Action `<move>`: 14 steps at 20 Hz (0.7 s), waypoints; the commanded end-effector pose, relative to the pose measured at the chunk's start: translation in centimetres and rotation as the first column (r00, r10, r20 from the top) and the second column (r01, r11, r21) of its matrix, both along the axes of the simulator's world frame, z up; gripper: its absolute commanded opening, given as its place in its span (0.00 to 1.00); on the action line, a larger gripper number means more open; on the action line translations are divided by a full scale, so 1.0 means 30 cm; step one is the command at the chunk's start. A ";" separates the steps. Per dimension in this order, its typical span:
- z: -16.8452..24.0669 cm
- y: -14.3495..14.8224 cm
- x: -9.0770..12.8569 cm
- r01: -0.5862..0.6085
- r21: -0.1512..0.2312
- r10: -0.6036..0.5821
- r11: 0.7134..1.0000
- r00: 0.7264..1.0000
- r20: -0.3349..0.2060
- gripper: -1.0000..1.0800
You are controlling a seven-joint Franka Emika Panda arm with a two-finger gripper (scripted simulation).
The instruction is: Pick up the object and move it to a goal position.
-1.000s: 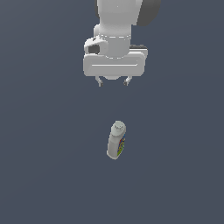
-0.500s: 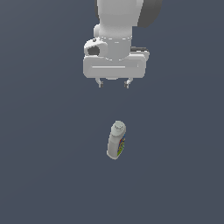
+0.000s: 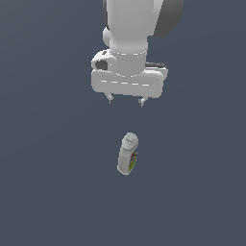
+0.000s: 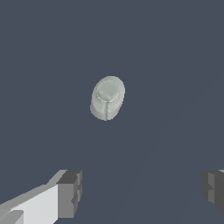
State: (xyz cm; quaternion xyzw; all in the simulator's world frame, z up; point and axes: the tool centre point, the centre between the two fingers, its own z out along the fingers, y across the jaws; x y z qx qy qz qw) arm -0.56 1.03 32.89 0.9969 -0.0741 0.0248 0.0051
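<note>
The small pale grey-white bottle (image 3: 128,154) stands on the dark grey floor, near the middle of the exterior view. Its round ribbed cap faces up and a multicoloured label shows on its side. My gripper (image 3: 126,101) hangs above and behind it, open and empty, its two fingertips (image 3: 111,100) spread wide apart. In the wrist view the bottle (image 4: 107,97) shows from above, cap first, well apart from my gripper (image 4: 142,188). One dark pad (image 4: 70,193) shows there, with the other at the picture's edge.
The dark grey floor (image 3: 48,192) stretches flat all around. No other object shows in either view.
The gripper has stayed open, its fingertips about as far apart as before. The hand has moved closer to the bottle. The bottle has not moved.
</note>
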 end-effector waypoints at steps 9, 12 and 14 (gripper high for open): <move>-0.073 0.024 0.165 0.261 0.014 -0.261 0.965 0.965 -0.025 0.96; -0.096 0.031 0.204 0.326 0.015 -0.326 0.945 0.945 -0.032 0.96; -0.111 0.035 0.226 0.363 0.016 -0.362 0.932 0.931 -0.036 0.96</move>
